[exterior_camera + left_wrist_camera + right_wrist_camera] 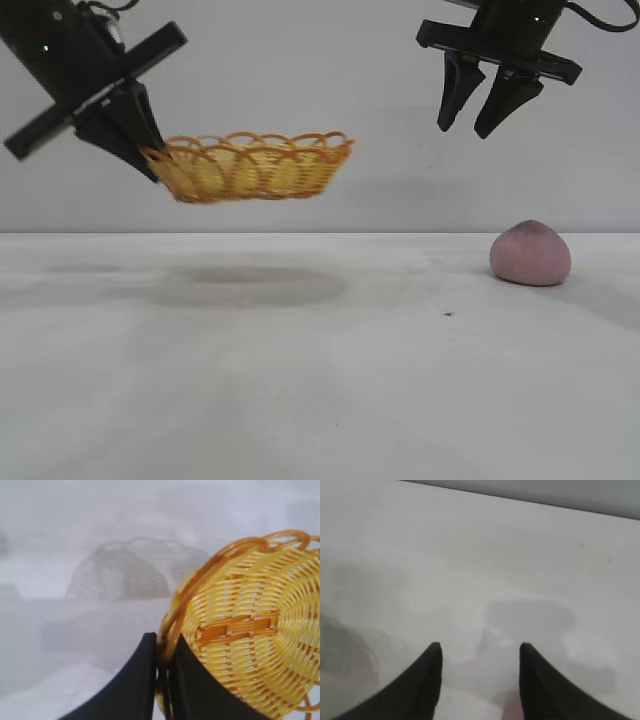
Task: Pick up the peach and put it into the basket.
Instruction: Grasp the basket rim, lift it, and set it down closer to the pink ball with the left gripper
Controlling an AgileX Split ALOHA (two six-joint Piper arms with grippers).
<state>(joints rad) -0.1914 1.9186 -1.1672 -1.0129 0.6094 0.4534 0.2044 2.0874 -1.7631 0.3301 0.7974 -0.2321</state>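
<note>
The dusty pink peach (530,253) lies on the white table at the right. My left gripper (148,160) is shut on the left rim of the yellow wicker basket (250,167) and holds it in the air, well above the table. In the left wrist view the fingers (192,685) pinch the orange-brown rim, one inside and one outside the basket (250,640), which holds nothing. My right gripper (462,130) hangs open and empty high above the table, up and a little left of the peach. In the right wrist view its fingertips (434,652) stand wide apart.
The white table (300,380) runs across the whole view, with a grey wall behind. The basket's shadow (250,285) lies on the table below it. A small dark speck (448,314) sits near the middle right.
</note>
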